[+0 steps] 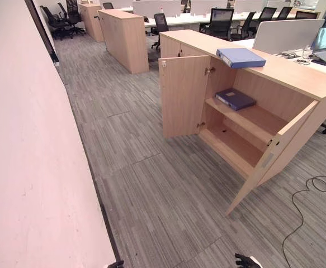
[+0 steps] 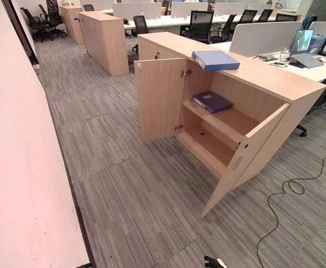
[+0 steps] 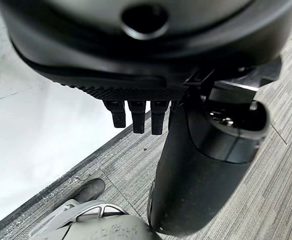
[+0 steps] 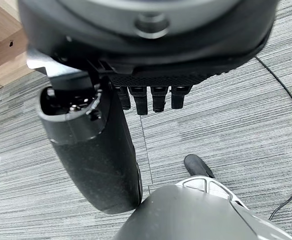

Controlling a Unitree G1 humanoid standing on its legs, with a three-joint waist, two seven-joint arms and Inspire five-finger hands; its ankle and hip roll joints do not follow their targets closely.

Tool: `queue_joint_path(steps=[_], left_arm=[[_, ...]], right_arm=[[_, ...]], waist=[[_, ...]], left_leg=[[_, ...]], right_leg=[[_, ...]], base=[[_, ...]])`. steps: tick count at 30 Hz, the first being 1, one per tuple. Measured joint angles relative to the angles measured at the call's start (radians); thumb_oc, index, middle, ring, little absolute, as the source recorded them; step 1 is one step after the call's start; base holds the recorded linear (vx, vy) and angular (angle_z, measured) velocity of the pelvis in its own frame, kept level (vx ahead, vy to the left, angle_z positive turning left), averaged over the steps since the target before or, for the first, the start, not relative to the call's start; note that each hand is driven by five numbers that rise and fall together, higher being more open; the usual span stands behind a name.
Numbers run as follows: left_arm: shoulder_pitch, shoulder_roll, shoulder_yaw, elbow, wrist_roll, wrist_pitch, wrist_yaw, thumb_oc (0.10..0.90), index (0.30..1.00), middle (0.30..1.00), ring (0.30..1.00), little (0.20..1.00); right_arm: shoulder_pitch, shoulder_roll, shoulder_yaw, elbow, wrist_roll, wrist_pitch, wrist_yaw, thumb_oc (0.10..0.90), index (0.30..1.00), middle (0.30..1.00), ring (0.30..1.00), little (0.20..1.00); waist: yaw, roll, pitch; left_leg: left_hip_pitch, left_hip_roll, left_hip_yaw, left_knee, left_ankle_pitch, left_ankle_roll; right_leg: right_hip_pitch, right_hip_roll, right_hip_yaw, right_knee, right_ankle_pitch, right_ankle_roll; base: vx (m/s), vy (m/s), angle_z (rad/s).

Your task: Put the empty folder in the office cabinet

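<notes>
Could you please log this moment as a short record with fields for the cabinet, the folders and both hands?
cabinet: office cabinet, both doors open
folder on top: blue folder lying flat on the cabinet top
folder inside: dark blue folder lying on the upper shelf
lower shelf: bare
left hand: left hand low over the carpet, fingers relaxed, holding nothing
right hand: right hand low over the carpet, fingers relaxed, holding nothing

The left hand [image 3: 135, 55] is a broad black housing with a round recessed hole in its face and a strip of fine knurled texture along its edge, above a row of short, blocky black fingers [image 3: 138, 116]. Its thumb [image 3: 196, 185] is a thick, smooth, glossy black shell with a grey-rimmed opening at its base. The right hand [image 4: 151, 47] has the same form, with a small round grey fastener on its face and a faintly scuffed thumb [image 4: 98, 165].
</notes>
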Motion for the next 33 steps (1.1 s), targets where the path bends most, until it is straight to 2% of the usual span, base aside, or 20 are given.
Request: queue_joint_path(steps=[7,11,12,13,14,15,16,17,18,19,20,22,23,24,25,26,28,30,32,33], left_arm=[[-0.002,0.001,-0.001,0.000,0.000,0.006,-0.006,0.800,0.900,0.900,0.900,0.900],[-0.012,0.004,-0.001,0.007,-0.002,0.015,-0.006,0.800,0.900,0.900,0.900,0.900],[-0.018,0.003,-0.001,0.009,-0.003,0.015,-0.006,0.800,0.900,0.900,0.900,0.900],[-0.021,0.005,-0.001,0.014,-0.003,0.015,-0.005,0.800,0.900,0.900,0.900,0.900],[-0.028,0.006,0.001,0.019,-0.005,0.015,-0.003,0.800,0.900,0.900,0.900,0.900],[-0.035,0.006,0.001,0.027,-0.012,0.014,-0.001,0.800,0.900,0.900,0.900,0.900],[-0.050,0.014,0.006,0.029,-0.042,0.010,0.003,0.800,0.900,0.900,0.900,0.900],[-0.068,0.020,0.006,0.030,-0.043,0.007,0.007,0.800,0.900,0.900,0.900,0.900],[-0.087,0.021,0.003,0.025,-0.067,0.002,0.022,0.800,0.900,0.900,0.900,0.900],[-0.091,0.027,0.001,0.023,-0.074,-0.001,0.023,0.800,0.900,0.900,0.900,0.900],[-0.090,0.030,-0.009,0.021,-0.075,-0.001,0.025,0.800,0.900,0.900,0.900,0.900],[-0.096,0.037,-0.034,0.027,-0.071,0.005,0.025,0.800,0.900,0.900,0.900,0.900],[-0.102,0.038,-0.034,0.028,-0.072,0.014,0.031,0.800,0.900,0.900,0.900,0.900],[-0.107,0.039,-0.036,0.029,-0.071,0.018,0.034,0.800,0.900,0.900,0.900,0.900],[-0.109,0.038,-0.037,0.029,-0.071,0.020,0.036,0.800,0.900,0.900,0.900,0.900],[-0.122,0.037,-0.035,0.037,-0.071,0.020,0.040,0.800,0.900,0.900,0.900,0.900],[-0.139,0.042,-0.035,0.045,-0.072,0.019,0.043,0.800,0.900,0.900,0.900,0.900],[-0.143,0.041,-0.036,0.045,-0.072,0.018,0.043,0.800,0.900,0.900,0.900,0.900],[-0.146,0.039,-0.033,0.049,-0.072,0.018,0.043,0.800,0.900,0.900,0.900,0.900],[-0.140,0.041,-0.033,0.048,-0.071,0.021,0.043,0.800,0.900,0.900,0.900,0.900]], right_arm=[[-0.002,-0.002,0.000,-0.001,0.000,0.007,0.005,0.800,0.900,0.900,0.900,0.900],[-0.003,-0.003,0.000,-0.001,0.001,0.007,0.005,0.800,0.900,0.900,0.900,0.900],[-0.004,-0.005,0.000,-0.001,0.001,0.007,0.005,0.800,0.900,0.900,0.900,0.900],[-0.005,-0.005,0.000,-0.001,0.001,0.006,0.005,0.800,0.900,0.900,0.900,0.900],[-0.008,-0.005,0.001,-0.001,0.002,0.006,0.005,0.800,0.900,0.900,0.900,0.900],[-0.013,-0.010,0.002,0.000,0.002,0.006,0.006,0.800,0.900,0.900,0.900,0.900],[-0.026,-0.010,0.003,0.005,0.002,0.007,0.008,0.800,0.900,0.900,0.900,0.900],[-0.044,-0.010,0.003,0.024,0.002,0.007,0.009,0.800,0.900,0.900,0.900,0.900],[-0.057,-0.018,-0.014,0.039,0.002,0.020,0.004,0.800,0.900,0.900,0.900,0.900],[-0.057,-0.021,-0.028,0.048,0.002,0.024,0.002,0.800,0.900,0.900,0.900,0.900],[-0.058,-0.023,-0.011,0.076,0.001,0.030,-0.002,0.800,0.900,0.900,0.900,0.900],[-0.046,-0.034,-0.005,0.089,0.002,0.027,-0.007,0.800,0.900,0.900,0.900,0.900],[-0.042,-0.038,0.005,0.088,0.001,0.027,-0.009,0.800,0.900,0.900,0.900,0.900],[-0.040,-0.040,0.014,0.091,0.000,0.029,-0.012,0.800,0.900,0.900,0.900,0.900],[-0.040,-0.041,0.018,0.098,0.000,0.029,-0.012,0.800,0.900,0.900,0.900,0.900],[-0.037,-0.039,0.020,0.109,0.000,0.039,-0.013,0.800,0.900,0.900,0.900,0.900],[-0.017,-0.030,0.013,0.111,0.000,0.053,-0.010,0.800,0.900,0.900,0.900,0.900],[0.001,-0.029,0.012,0.111,0.000,0.060,-0.010,0.800,0.900,0.900,0.900,0.900],[0.021,-0.026,0.019,0.120,-0.001,0.066,-0.009,0.800,0.900,0.900,0.900,0.900],[0.026,-0.028,0.026,0.120,-0.001,0.064,-0.008,0.800,0.900,0.900,0.900,0.900]], waist=[[0.000,0.004,0.002],[-0.001,0.004,0.003],[-0.001,0.015,0.010],[0.000,0.005,0.015],[-0.001,0.016,0.018],[-0.001,0.016,0.026],[0.001,0.010,0.037],[0.001,-0.002,0.054],[0.006,0.008,0.093],[0.000,0.014,0.105],[0.000,0.009,0.106],[-0.006,0.022,0.106],[-0.003,0.024,0.110],[-0.001,0.025,0.110],[0.000,0.023,0.111],[0.000,0.022,0.114],[0.010,0.010,0.137],[0.023,0.012,0.139],[0.032,0.013,0.138],[0.038,0.018,0.135]], left_leg=[[-0.007,0.002,-0.004,0.009,-0.001,-0.001],[-0.038,0.015,-0.019,0.054,-0.018,-0.015],[-0.050,0.026,-0.021,0.082,-0.026,-0.022],[-0.067,0.037,-0.021,0.114,-0.036,-0.034],[-0.083,0.051,-0.017,0.147,-0.046,-0.044],[-0.111,0.073,-0.019,0.204,-0.060,-0.060],[-0.173,0.104,-0.016,0.337,-0.054,-0.069],[-0.229,0.138,-0.018,0.458,-0.035,-0.100],[-0.355,0.229,-0.045,0.713,0.038,-0.163],[-0.403,0.278,-0.049,0.802,0.055,-0.174],[-0.403,0.292,-0.018,0.638,0.029,-0.157],[-0.387,0.310,-0.024,0.296,0.104,-0.155],[-0.388,0.336,-0.031,0.142,0.171,-0.168],[-0.381,0.337,-0.043,0.067,0.209,-0.175],[-0.381,0.343,-0.050,0.028,0.227,-0.170],[-0.401,0.362,-0.052,-0.047,0.281,-0.191],[-0.406,0.365,-0.050,-0.047,0.299,-0.189],[-0.403,0.361,-0.049,-0.046,0.298,-0.184],[-0.403,0.341,-0.081,-0.047,0.299,-0.187],[-0.395,0.331,-0.090,-0.046,0.289,-0.174]], right_leg=[[0.000,0.001,-0.002,-0.003,-0.001,0.000],[-0.003,0.004,-0.009,-0.005,-0.007,-0.002],[-0.004,0.010,-0.010,0.000,-0.021,-0.002],[-0.005,0.012,-0.012,0.001,-0.027,-0.001],[-0.005,0.014,-0.015,-0.003,-0.032,-0.006],[-0.011,0.023,-0.018,0.002,-0.042,-0.006],[-0.015,0.025,-0.019,-0.003,-0.048,-0.007],[-0.009,0.026,-0.022,-0.011,-0.051,-0.011],[0.021,0.053,-0.023,-0.022,-0.061,-0.025],[0.038,0.058,-0.023,-0.028,-0.064,-0.029],[0.050,0.060,-0.027,-0.042,-0.067,-0.013],[0.049,0.086,-0.035,-0.042,-0.076,-0.020],[0.052,0.103,-0.037,-0.042,-0.084,-0.023],[0.055,0.111,-0.036,-0.042,-0.091,-0.019],[0.059,0.115,-0.034,-0.041,-0.094,-0.023],[0.063,0.127,-0.030,-0.030,-0.109,-0.021],[0.096,0.126,0.000,-0.025,-0.124,-0.020],[0.123,0.124,0.027,-0.030,-0.126,-0.018],[0.183,0.107,0.093,-0.043,-0.156,0.029],[0.196,0.093,0.116,-0.044,-0.158,0.046]], base=[[0.03,-0.089,0.02],[0.02,-0.103,0.09],[0.01,-0.139,0.07],[0.00,-0.151,0.07],[0.02,-0.172,0.10],[0.05,-0.181,0.12],[0.12,-0.189,0.16],[0.23,-0.096,0.21],[0.25,-0.005,0.21],[0.33,0.154,0.15],[0.20,0.123,0.06],[0.18,0.115,0.02],[0.24,0.144,0.01],[0.27,0.129,-0.01],[0.32,0.128,0.03],[0.33,0.122,0.03],[0.37,0.136,0.00],[0.43,0.162,-0.17],[0.38,0.227,-0.45],[0.35,0.251,-0.68]])
